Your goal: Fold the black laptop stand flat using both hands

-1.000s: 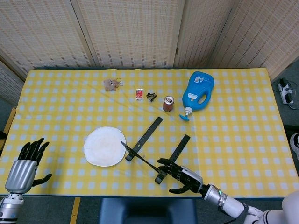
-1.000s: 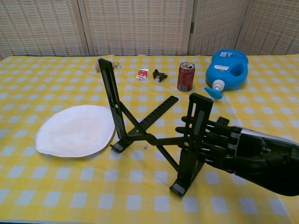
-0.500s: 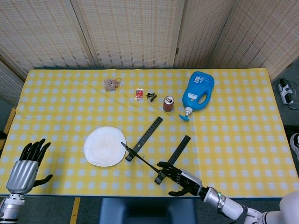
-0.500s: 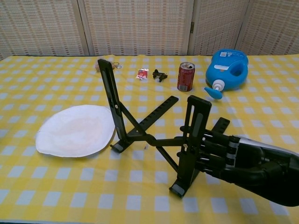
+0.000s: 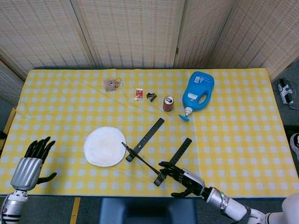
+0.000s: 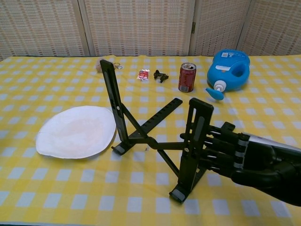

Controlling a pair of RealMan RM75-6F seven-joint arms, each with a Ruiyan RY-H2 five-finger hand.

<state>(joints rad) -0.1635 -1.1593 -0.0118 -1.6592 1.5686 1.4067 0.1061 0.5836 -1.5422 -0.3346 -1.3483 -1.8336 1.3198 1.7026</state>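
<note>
The black laptop stand is unfolded near the front middle of the yellow checked table, two slotted arms raised from crossed struts. My right hand lies just right of its right arm, fingers stretched out and touching that arm's side, thumb apart below. It has no grip on the stand. My left hand hovers at the table's front left corner, fingers spread, holding nothing, far from the stand. Only the head view shows it.
A white paper plate lies just left of the stand. Behind it stand a soda can and a blue detergent bottle. A red packet, black clip and plush keychain sit further back.
My right hand slid slightly back toward the table's front edge while staying against the stand's right arm, which shifted a little. My left hand moved slightly to the right.
</note>
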